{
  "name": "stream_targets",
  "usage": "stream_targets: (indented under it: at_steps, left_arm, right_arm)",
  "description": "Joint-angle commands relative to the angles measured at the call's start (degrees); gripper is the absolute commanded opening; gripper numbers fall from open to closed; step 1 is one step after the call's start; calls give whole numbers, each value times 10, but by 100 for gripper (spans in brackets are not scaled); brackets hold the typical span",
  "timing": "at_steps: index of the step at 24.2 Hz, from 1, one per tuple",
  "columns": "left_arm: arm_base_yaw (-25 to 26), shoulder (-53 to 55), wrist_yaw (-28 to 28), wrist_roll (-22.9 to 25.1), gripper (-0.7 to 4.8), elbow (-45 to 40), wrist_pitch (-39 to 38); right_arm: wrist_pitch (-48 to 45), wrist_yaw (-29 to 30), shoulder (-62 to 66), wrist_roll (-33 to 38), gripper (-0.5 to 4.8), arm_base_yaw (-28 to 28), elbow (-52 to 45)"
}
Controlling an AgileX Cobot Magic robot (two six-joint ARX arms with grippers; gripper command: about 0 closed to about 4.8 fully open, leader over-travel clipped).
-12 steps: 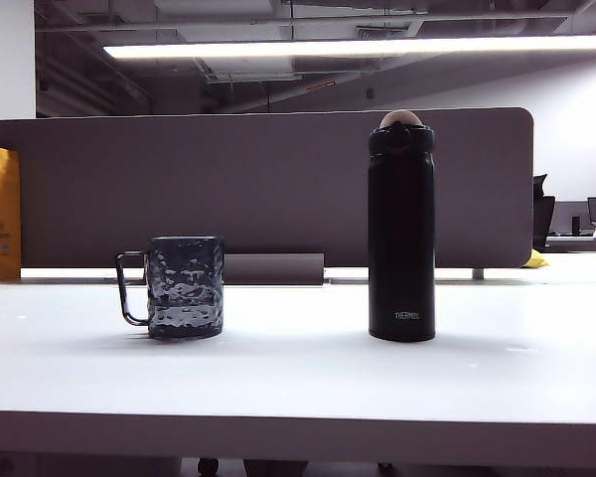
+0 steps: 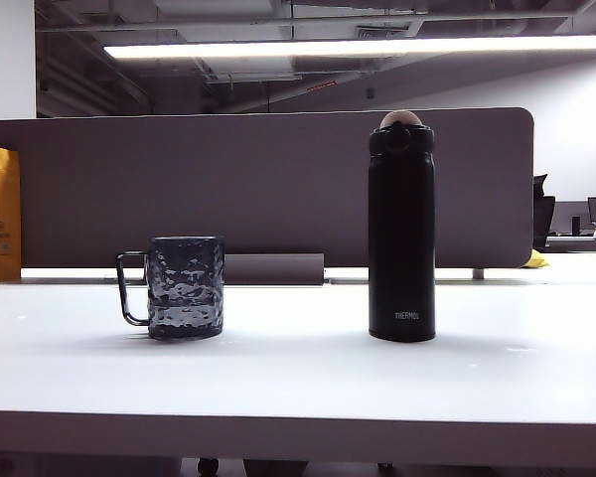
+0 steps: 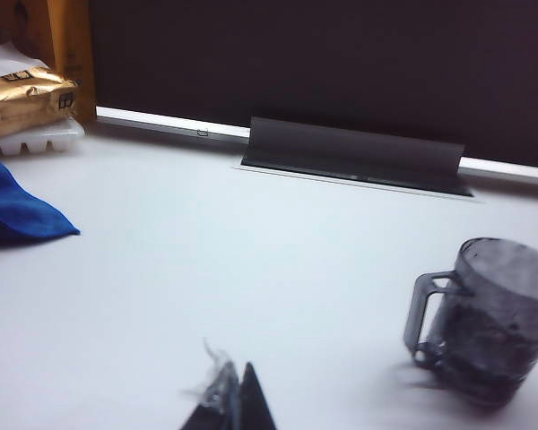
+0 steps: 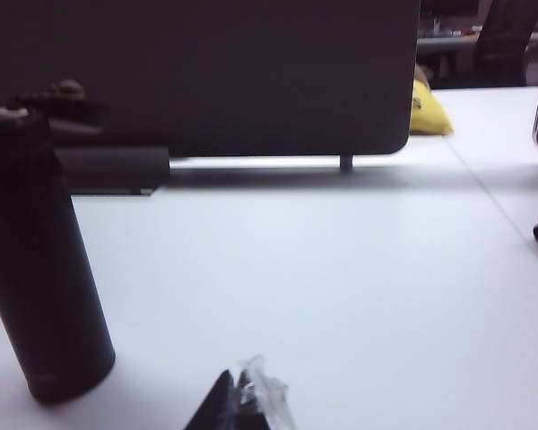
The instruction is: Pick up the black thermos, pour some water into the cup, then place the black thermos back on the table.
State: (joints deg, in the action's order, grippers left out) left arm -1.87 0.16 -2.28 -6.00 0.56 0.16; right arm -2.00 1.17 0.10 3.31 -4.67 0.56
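Black thermos (image 2: 401, 229) stands upright on table (image 2: 298, 383), right of cup (image 2: 184, 286); left gripper (image 3: 233, 403) and right gripper (image 4: 238, 403) are closed, empty, short of it.

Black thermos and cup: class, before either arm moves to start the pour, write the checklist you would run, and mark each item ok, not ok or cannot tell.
1. Black thermos stands upright on the table, untouched: ok.
2. Thermos lid flipped open for pouring, beige cap showing on top: ok.
3. Cup upright, mouth up, handle turned away from the thermos: ok.
4. Bare table between cup and thermos, nothing in the pour path: ok.
5. Right gripper, the one nearer the thermos, ready to grasp: not ok, its jaws are shut and must open first.
6. Left gripper clear of the cup, jaws shut: ok.
7. Water in the thermos: cannot tell.
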Motion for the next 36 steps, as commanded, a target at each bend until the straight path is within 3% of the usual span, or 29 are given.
stream_targets:
  at_steps: [1, 2, 3, 4, 5, 8, 13, 20, 29, 36]
  left_arm:
    - [1, 1, 32, -40, 315, 18, 8]
    - [1, 1, 42, -39, 479, 26, 8]
    - [1, 1, 49, -40, 479, 36, 8]
    - [1, 1, 54, -41, 479, 45, 7]
    - [1, 1, 64, -42, 479, 54, 7]
    - [1, 5, 99, -53, 479, 94, 8]
    - [1, 76, 166, -54, 479, 179, 12]
    - [-15, 302, 195, -71, 479, 265, 164]
    - [-137, 510, 195, -73, 479, 362, 177]
    - [-211, 571, 220, -18, 479, 365, 176]
  right_arm:
    - [-29, 21, 0, 14, 215, -1, 22]
    - [-23, 22, 0, 21, 324, -2, 33]
    - [-8, 22, 0, 23, 422, -2, 51]
    - [8, 22, 1, 22, 470, -2, 68]
    - [21, 22, 4, 13, 479, -1, 85]
    - [23, 33, 29, -61, 479, -1, 143]
    - [18, 66, 148, -39, 479, -1, 250]
    - [30, 82, 343, -3, 479, -5, 388]
    - [-12, 103, 492, -18, 479, -103, 409]
    - [-77, 101, 591, -23, 479, -143, 391]
